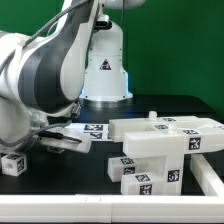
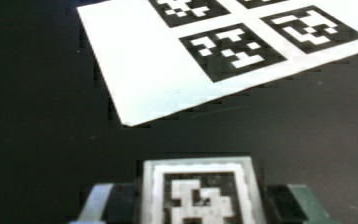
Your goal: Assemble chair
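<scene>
Your hand (image 2: pixel 197 206) straddles a small tagged chair block (image 2: pixel 197 186), one finger on each side; it clamps the block. The marker board (image 2: pixel 211 55) lies near. In the exterior view, the hand sits at eight o'clock and the bigger chair parts (image 1: pixel 155 150) at four o'clock.

Chair part (image 2: pixel 197 192) partly off-frame

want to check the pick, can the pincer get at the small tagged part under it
Likely yes: the wrist view shows the tagged part between the fingers of the pincer, nothing else in the gap, and the marker board lies apart from it.
</scene>
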Motion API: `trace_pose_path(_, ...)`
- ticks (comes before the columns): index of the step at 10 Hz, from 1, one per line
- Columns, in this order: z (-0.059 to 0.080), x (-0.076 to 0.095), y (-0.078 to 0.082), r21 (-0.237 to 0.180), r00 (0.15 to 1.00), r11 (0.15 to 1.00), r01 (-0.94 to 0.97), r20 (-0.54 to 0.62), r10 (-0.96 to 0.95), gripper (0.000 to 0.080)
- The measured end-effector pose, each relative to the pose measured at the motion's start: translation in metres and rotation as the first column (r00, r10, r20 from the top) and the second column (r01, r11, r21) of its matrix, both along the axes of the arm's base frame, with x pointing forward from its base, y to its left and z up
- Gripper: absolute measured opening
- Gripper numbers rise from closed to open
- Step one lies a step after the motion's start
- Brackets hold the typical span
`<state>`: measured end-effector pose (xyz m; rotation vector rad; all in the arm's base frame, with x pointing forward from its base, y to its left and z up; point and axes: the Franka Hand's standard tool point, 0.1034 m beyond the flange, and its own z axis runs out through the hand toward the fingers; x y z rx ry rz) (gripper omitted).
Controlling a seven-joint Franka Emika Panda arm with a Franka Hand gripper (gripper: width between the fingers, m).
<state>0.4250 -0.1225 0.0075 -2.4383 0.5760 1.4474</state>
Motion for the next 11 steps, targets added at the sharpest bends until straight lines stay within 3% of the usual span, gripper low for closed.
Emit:
trace_pose_path(1,0.012,0.006,-0.004,-0.006,1.000,1.000,-0.009,0.009,0.009,0.0278)
trace_pose_path(2,0.036,0.018,-0.008,-0.018,0.999,0.999,-0.027,0.044,0.027,0.0279)
trace_pose_path(4,0.091,0.050,-0.007,-0.050,0.972,0.997,-0.061,0.226,0.071,0.0279)
trace_pose_path(5,0.113,0.060,-0.003,-0.077,0.944,0.994,-0.079,0.313,0.099,0.0279)
trace_pose_path(7,0.143,0.081,0.012,-0.165,0.840,0.978,-0.126,0.507,0.194,0.0279)
trace_pose_path(9,0.138,0.078,0.015,-0.220,0.763,0.970,-0.101,0.609,0.218,0.0281)
trace_pose_path(11,0.138,0.091,0.013,-0.282,0.670,0.957,-0.065,0.699,0.252,0.0281)
